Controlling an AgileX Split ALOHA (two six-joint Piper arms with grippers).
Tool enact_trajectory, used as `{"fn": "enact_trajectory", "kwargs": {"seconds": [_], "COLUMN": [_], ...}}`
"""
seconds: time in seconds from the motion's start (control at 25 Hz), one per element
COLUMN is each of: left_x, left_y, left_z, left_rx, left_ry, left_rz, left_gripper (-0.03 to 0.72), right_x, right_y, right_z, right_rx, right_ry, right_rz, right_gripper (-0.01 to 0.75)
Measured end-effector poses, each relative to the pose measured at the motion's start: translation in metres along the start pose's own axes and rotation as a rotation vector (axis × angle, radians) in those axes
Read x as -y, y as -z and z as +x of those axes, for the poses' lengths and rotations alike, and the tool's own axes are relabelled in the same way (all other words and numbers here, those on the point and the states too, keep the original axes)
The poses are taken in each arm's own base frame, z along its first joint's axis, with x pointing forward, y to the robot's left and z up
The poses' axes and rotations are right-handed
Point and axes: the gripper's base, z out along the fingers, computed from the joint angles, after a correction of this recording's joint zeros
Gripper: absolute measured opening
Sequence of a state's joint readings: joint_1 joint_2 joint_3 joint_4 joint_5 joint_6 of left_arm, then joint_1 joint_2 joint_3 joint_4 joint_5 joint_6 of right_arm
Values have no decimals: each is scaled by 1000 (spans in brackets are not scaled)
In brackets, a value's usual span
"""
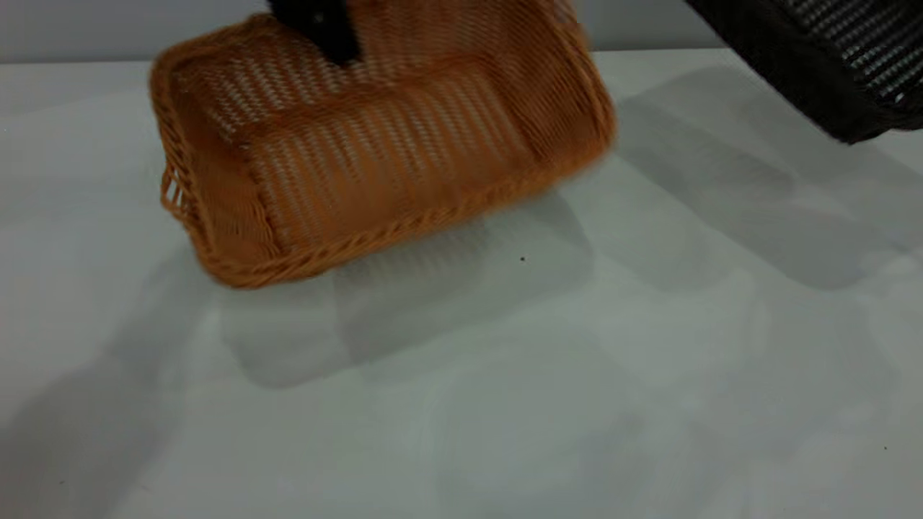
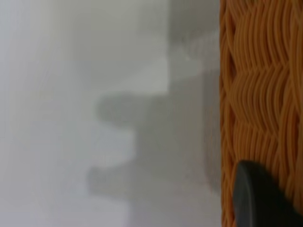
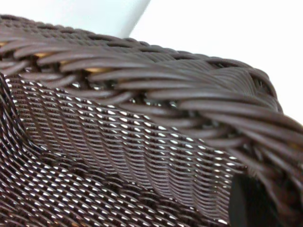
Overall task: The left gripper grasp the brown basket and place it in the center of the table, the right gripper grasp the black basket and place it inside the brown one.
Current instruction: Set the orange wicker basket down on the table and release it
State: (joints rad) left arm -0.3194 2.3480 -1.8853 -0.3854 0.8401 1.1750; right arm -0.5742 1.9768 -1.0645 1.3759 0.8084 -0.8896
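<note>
Two baskets hang tilted above the table (image 1: pixel 649 375), neither resting on it. Nearest, the brown basket (image 1: pixel 389 158) is tipped toward the exterior camera, its open inside showing nothing in it, its shadow on the surface beneath. At its far rim, a blurred black piece, apparently the left gripper (image 1: pixel 321 29), meets the weave; how far it is open cannot be told. Farther right, the black basket (image 1: pixel 822 65) is cut off by the picture's edge. The right gripper (image 3: pixel 253 203) shows only as a dark corner against its braided rim, its grip unreadable.
</note>
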Motion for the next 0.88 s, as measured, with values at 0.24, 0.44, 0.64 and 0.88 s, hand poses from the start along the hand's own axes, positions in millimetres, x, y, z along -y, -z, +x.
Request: {"fn": "enact_trajectory", "kwargs": {"seconds": [0.24, 0.44, 0.64, 0.88], "left_x": [37, 60, 70, 68], "left_y": [-41, -61, -66, -67], "left_z": [-28, -48, -56, -60], "left_rx": [-35, -39, -44, -28], "left_ry": [-181, -294, -341, -296], "left_rz": [109, 119, 111, 71], "left_gripper": [78, 90, 200, 435], "right_x": [-1, 0, -1, -2], "right_y": [26, 30, 30, 31], "right_z": [-19, -18, -16, -14], "right_rx": [31, 15, -6, -21], "right_ry": [12, 26, 36, 39], "right_rz": [-60, -61, -69, -80], "right_gripper": [81, 81, 81, 80]}}
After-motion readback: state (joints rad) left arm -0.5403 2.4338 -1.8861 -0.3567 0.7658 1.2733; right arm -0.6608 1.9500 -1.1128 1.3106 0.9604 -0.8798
